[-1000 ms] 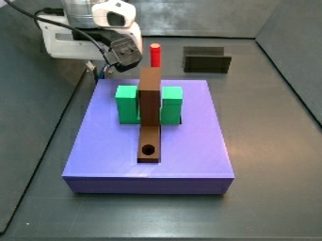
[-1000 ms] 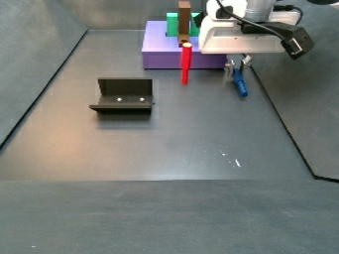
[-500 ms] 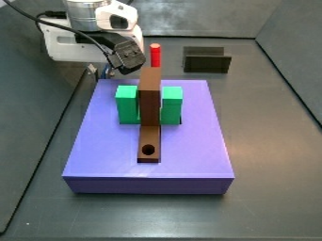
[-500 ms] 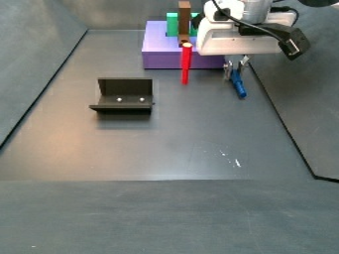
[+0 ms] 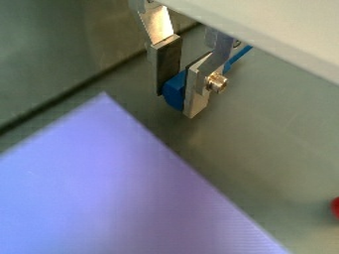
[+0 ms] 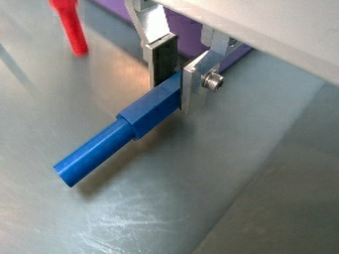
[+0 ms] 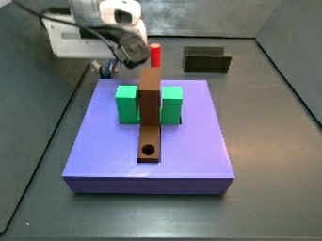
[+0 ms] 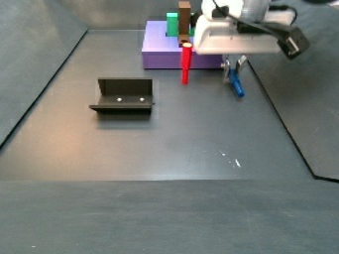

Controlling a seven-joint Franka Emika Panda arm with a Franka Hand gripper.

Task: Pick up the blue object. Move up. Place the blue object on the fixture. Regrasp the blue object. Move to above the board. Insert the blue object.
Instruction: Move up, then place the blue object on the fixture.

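**End effector closed on blue peg beside the board**

Dark grey flooring with low dark walls forms the work area in every view.

Side views: the large flat periwinkle-purple square board [image 7: 149,136] lies on the floor and carries two green blocks [image 7: 127,104] and a long brown bar with a round hole [image 7: 150,113]. A red upright peg [image 7: 154,54] stands just beyond the board's far edge. The small dark box-like fixture [image 7: 206,60] sits well apart from the board, near the back wall. The white arm reaches down beside the board's far left corner; the end effector [image 7: 105,68] is low there, and its fingertips are too small to read. From the opposite side, the fixture [image 8: 122,96] stands alone on open floor, the red upright peg [image 8: 187,62] stands just in front of the board [image 8: 161,50], and the end effector [image 8: 235,67] is down at the upper end of the slim bright-blue peg [image 8: 239,83], which is held just above the floor beside the board.

Wrist views: the flat silver fingers [image 6: 191,82] with dark pads are narrow, clamped on one end of the blue peg [image 6: 119,134]; the rest of the peg extends free over the floor. The end effector [image 5: 177,77] grips the blue peg [image 5: 173,89] just beside the board's edge [image 5: 106,189].
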